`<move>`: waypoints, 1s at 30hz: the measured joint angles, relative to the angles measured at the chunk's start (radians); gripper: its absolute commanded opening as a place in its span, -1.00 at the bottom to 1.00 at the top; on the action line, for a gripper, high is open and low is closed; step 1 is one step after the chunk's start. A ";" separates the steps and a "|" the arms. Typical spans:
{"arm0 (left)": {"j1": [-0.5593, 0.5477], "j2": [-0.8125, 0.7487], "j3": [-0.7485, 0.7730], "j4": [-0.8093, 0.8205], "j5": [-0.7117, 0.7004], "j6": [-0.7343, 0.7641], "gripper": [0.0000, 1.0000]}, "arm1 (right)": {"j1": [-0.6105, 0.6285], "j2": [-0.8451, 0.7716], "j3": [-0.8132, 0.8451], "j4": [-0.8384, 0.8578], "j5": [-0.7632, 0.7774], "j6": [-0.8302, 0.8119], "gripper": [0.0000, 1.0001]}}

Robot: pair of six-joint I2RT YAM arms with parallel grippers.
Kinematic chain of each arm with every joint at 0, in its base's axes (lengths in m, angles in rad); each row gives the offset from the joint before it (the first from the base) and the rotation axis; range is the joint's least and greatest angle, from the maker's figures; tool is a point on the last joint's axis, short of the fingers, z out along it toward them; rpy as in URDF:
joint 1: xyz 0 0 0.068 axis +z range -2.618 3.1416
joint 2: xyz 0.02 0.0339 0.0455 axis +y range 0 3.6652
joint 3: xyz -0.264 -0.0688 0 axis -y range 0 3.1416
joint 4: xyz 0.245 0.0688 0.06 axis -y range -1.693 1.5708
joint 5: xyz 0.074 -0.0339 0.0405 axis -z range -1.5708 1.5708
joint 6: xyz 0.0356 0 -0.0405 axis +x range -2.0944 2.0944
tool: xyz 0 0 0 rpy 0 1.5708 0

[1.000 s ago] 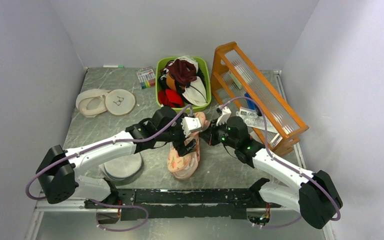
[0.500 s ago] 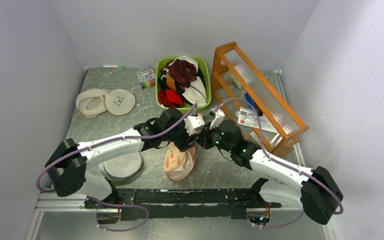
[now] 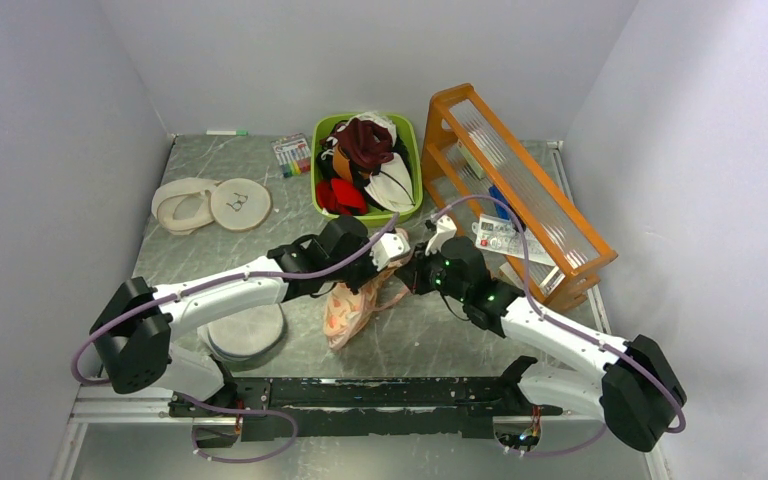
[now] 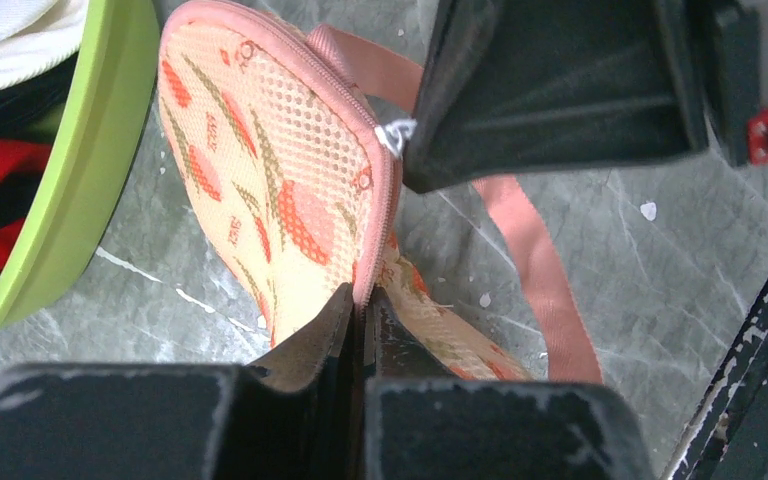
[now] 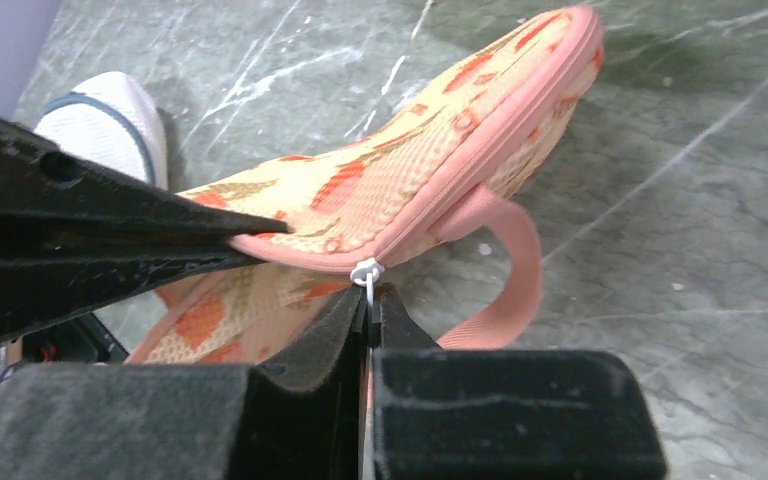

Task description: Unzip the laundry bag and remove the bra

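Note:
The laundry bag (image 3: 352,308) is a cream-peach floral case with a pink zip edge, tipped up on its side at the table's middle. My left gripper (image 4: 363,296) is shut on the pink zip edge of the bag (image 4: 260,170), near one end. My right gripper (image 5: 371,297) is shut on the small white zip pull (image 5: 367,270), which sits on the bag's (image 5: 410,180) rim. In the top view the left gripper (image 3: 380,274) and the right gripper (image 3: 412,276) meet tip to tip over the bag's far end. The zip looks closed along the part I see. The bra is hidden.
A pink strap (image 4: 532,262) loops from the bag onto the table. Behind it stands a green bin (image 3: 317,172) of garments, with an orange rack (image 3: 520,190) to the right. A white mesh disc (image 3: 245,335) lies near the left arm; cream discs (image 3: 210,203) and a marker pack (image 3: 292,155) lie far left.
My left gripper has closed on the bag's zip edge. The bag has been drawn slightly left. The right gripper stays shut on the pull.

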 measured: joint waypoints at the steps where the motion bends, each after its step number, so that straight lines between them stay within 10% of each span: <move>1: -0.001 0.000 0.003 -0.006 0.001 0.008 -0.80 | -0.007 0.000 0.002 -0.006 0.003 -0.005 -1.00; 21: -0.038 -0.080 -0.029 -0.042 -0.021 0.116 -0.78 | -0.160 0.036 0.079 -0.085 -0.092 -0.137 -1.00; 30: -0.040 -0.084 -0.033 -0.058 -0.123 0.124 0.06 | -0.163 -0.045 -0.011 -0.026 -0.225 -0.075 -1.00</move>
